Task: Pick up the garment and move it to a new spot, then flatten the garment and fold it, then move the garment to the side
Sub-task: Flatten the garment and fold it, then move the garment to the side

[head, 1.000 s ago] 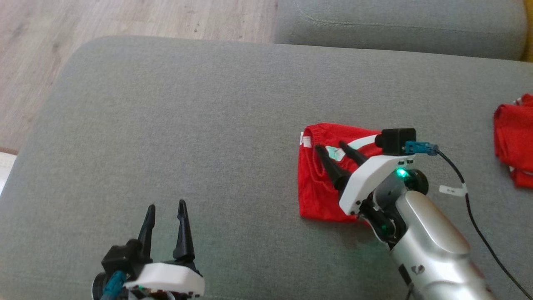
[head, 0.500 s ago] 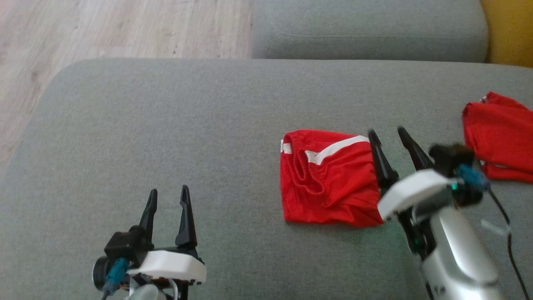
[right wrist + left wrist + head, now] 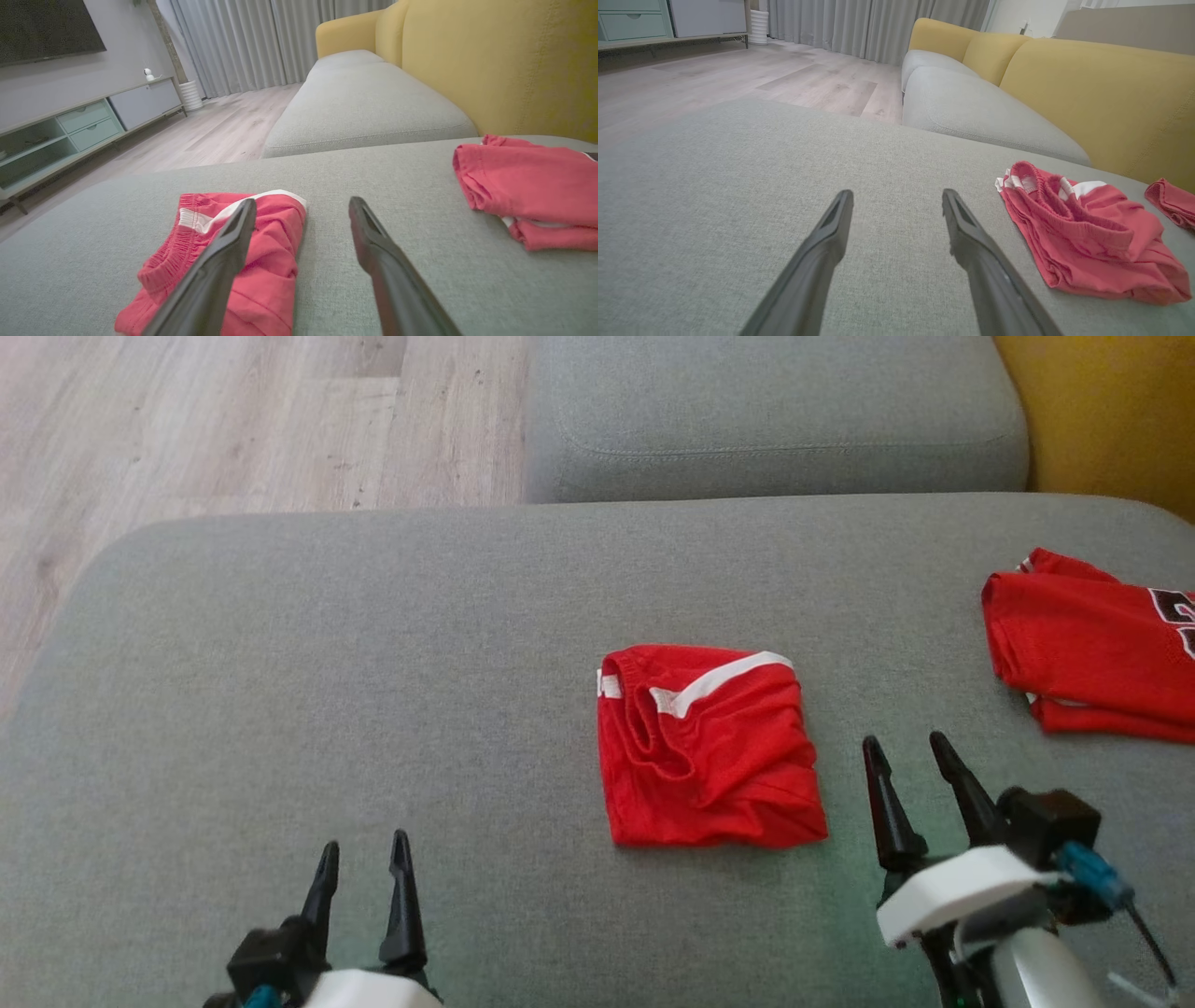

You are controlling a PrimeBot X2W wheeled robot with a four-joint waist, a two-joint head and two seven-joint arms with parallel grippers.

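Grey woven fabric covers the big seat cushion (image 3: 373,663) that spans most of the head view. A second grey cushion (image 3: 775,420) lies beyond its far edge, making two grey cushions in all. Pale wood floor (image 3: 187,420) shows at the far left and a yellow backrest (image 3: 1102,411) at the far right. In the right wrist view one long low cabinet (image 3: 70,135) stands against the wall across the room. Two red pieces of clothing lie on the big cushion. The garment (image 3: 709,756) sits right of centre, folded into a rough square. Its gathered waistband is on the left side and a single white stripe (image 3: 738,672) runs along the far edge. The second red garment (image 3: 1083,653) lies at the cushion's right edge, well apart from the first, with dark print cut off by the frame. Two grippers show, each with two dark fingers, four fingers in all. The left gripper (image 3: 364,842) is at the lower left over bare cushion, well apart from the garment, its fingers spread and empty. The right gripper (image 3: 903,740) is at the lower right, just beside the garment's near right corner and between the two red pieces. Its fingers are parted, hold nothing and are clear of the cloth.
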